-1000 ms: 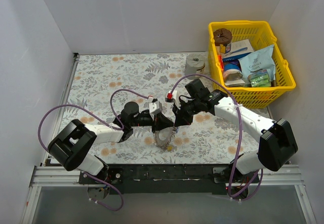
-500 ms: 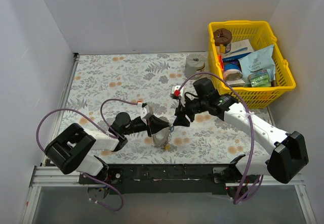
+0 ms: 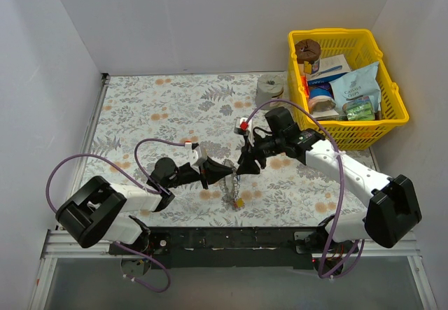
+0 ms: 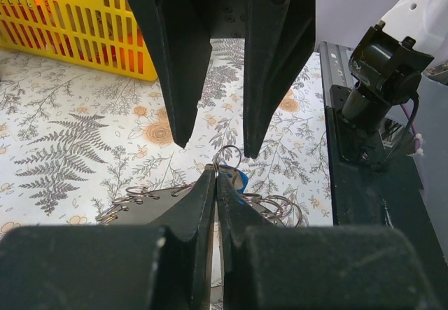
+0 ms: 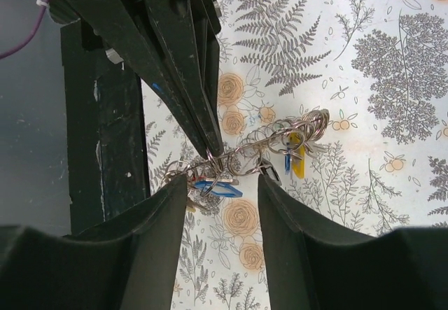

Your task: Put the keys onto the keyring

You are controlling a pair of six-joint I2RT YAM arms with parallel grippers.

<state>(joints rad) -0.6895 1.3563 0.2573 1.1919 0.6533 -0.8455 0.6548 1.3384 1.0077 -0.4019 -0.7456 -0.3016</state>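
Note:
My left gripper (image 3: pixel 218 171) is shut on the edge of the keyring (image 3: pixel 228 182), a thin grey toothed ring with small wire loops, held nearly upright well above the table. In the left wrist view the pinch (image 4: pixel 216 175) has the keyring's flat face (image 4: pixel 143 201) to its left and the blue key (image 4: pixel 242 180) behind it. My right gripper (image 3: pixel 244 164) is open, its jaws either side of the blue key (image 5: pixel 213 187) beside the keyring (image 5: pixel 269 136). The right gripper (image 5: pixel 222 184) holds nothing. The yellow key (image 5: pixel 297 157) hangs on the ring's far end, also seen from above (image 3: pixel 239 203). The red key is hidden.
A yellow basket (image 3: pixel 392 117) full of packets stands at the back right, also behind in the left wrist view (image 4: pixel 70 40). A grey cylindrical roll (image 3: pixel 269 86) sits left of it. The black base rail (image 3: pixel 231 240) runs along the near edge.
My left gripper has risen a little with the keyring, which has turned from face-up to nearly edge-on. My right gripper has stayed close beside it.

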